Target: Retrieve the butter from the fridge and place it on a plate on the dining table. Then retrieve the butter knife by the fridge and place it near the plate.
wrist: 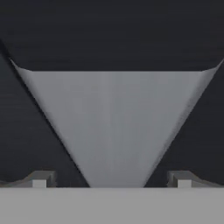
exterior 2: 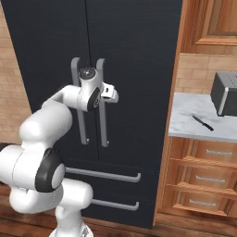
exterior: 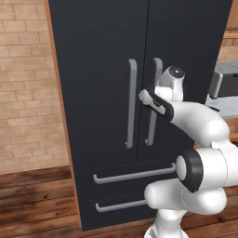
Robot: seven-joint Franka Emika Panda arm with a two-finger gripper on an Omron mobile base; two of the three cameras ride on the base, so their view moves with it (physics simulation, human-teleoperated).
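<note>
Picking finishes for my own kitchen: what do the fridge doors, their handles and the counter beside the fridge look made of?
Fridge doors: matte black, probably coated metal, no glare. Handles: smooth grey bars, likely brushed metal. Counter: pale veined slab, looks like marble, over wooden drawers.

fridge (exterior: 97, 93): matt black doors in front of me, smooth, faint fine grain seen close up
bar handles (exterior: 132, 103): satin grey, metal-looking, smooth; the one between my finger tips (wrist: 40, 178) shows soft lengthwise streaks
my arm (exterior 2: 44, 129): glossy white shell, plastic-looking, with dark matt joint bands
my finger tips: dull grey, flat finish
butter knife (exterior 2: 202, 122): nearly black, matt, blade and handle alike
counter (exterior 2: 185, 113): pale marble, smooth
drawers (exterior 2: 203, 178): warm varnished wood
wall (exterior: 25, 88): rough tan brick
floor (exterior: 32, 200): brown wood planks, slight sheen
appliance (exterior 2: 225, 94): dark grey box, brushed-metal look
</note>
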